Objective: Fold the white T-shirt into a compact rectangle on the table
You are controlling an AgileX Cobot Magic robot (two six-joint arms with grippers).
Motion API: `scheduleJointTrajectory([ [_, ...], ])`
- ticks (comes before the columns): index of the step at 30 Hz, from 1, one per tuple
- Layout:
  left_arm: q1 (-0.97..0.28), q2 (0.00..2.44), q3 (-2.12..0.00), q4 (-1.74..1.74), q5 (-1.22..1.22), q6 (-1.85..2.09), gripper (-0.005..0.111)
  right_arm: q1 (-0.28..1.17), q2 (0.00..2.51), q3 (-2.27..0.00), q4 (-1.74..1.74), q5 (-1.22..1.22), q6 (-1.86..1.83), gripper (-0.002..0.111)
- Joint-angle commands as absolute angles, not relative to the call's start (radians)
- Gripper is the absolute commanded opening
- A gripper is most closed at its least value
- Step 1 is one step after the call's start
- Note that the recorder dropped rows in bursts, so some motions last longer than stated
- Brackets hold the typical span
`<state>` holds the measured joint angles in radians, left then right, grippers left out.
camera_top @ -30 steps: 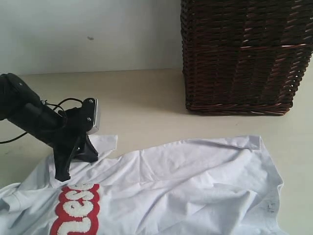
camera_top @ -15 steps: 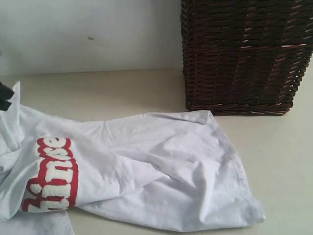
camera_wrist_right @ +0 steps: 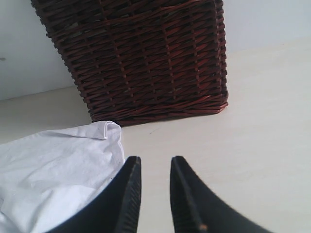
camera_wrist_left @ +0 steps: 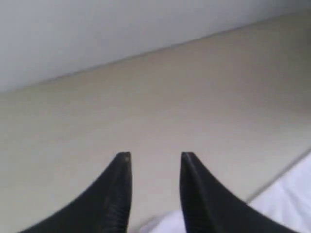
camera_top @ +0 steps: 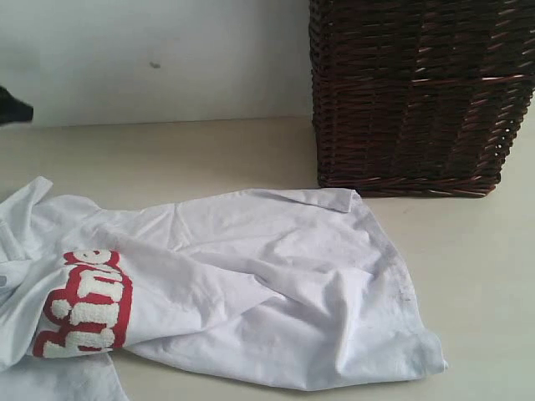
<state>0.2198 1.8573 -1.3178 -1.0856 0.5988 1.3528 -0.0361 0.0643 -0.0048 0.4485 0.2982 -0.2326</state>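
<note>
We've got a rumpled shirt on the table and two empty pincers!

The table runs wide in front of the wicker basket. The white T-shirt sprawls across it in loose folds, with the red lettering bunched at the left. We reckon it's light and limp, so pinch the hem corner, not the middle. The left gripper has its jaws parted on nothing, and the right gripper stands slightly apart, empty too.
</note>
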Motion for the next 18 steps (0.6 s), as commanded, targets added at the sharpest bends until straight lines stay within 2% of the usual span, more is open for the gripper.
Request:
scheduleJointTrajectory([
  [1, 0.219, 1.680, -1.318, -1.074, 0.833, 1.328, 0.007, -0.035, 0.066, 0.000, 0.450, 0.294, -0.233, 0.023],
  [2, 0.219, 1.662, -1.316, -1.074, 0.873, 1.328, 0.000, -0.035, 0.066, 0.000, 0.450, 0.294, -0.233, 0.023],
  [7, 0.219, 1.611, -1.275, -1.029, 1.045, 1.246, 0.000, -0.035, 0.066, 0.000, 0.450, 0.294, -0.233, 0.023],
  [13, 0.219, 1.614, -1.219, -0.914, 1.046, 1.148, 0.000, -0.035, 0.066, 0.000, 0.512, 0.300, -0.233, 0.023],
  [18, 0.219, 1.615, -1.197, -0.831, 1.111, 1.086, 0.000, -0.035, 0.066, 0.000, 0.694, 0.270, -0.235, 0.023],
])
